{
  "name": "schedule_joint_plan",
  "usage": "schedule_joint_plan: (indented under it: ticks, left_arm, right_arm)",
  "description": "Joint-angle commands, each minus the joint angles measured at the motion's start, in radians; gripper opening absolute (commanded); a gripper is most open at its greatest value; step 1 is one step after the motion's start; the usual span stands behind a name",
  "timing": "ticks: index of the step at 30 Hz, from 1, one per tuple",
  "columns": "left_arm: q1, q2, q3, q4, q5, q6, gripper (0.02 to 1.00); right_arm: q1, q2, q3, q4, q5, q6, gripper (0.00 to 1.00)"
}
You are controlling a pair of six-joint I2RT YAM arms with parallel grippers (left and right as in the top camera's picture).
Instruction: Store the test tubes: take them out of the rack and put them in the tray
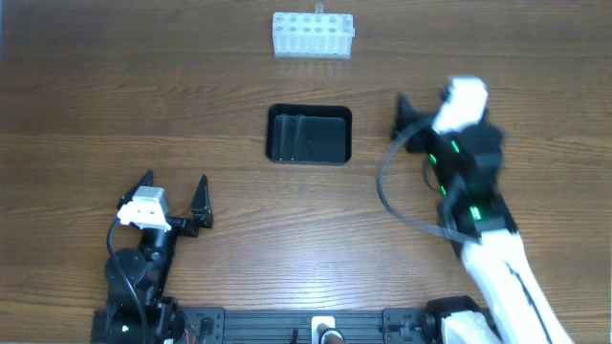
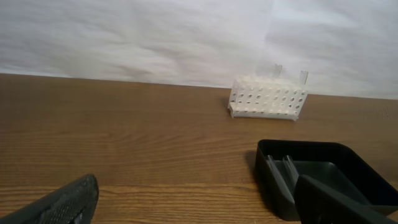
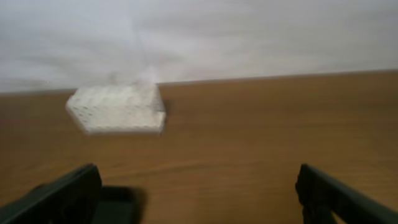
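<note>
Top view: one rack (image 1: 314,35), one tray (image 1: 271,135), left gripper (image 1: 174,179), right gripper (image 1: 436,101)

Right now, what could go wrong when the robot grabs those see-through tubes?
The tubes are thin and clear, so the open right gripper might miss or drop one. The white rack stands loose, so pulling a tube could tip it. The black tray lies in front of the rack; a low reach could bump it.
</note>
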Motion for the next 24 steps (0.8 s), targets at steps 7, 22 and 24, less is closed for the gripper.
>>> schedule_joint_plan:
  ticks: [7, 22, 24]
  left_arm:
    - [0.006, -0.008, -0.005, -0.003, 0.013, 0.011, 1.0]
    - [0.006, -0.008, -0.005, -0.003, 0.013, 0.011, 0.998]
    - [0.006, -0.008, -0.005, -0.003, 0.013, 0.011, 1.0]
  right_arm:
    - [0.252, 0.55, 0.59, -0.297, 0.086, 0.129, 0.993]
    - [0.34, 1.084, 1.205, -0.419, 0.295, 0.284, 0.991]
    - [0.34, 1.149, 1.281, -0.425, 0.32, 0.284, 0.991]
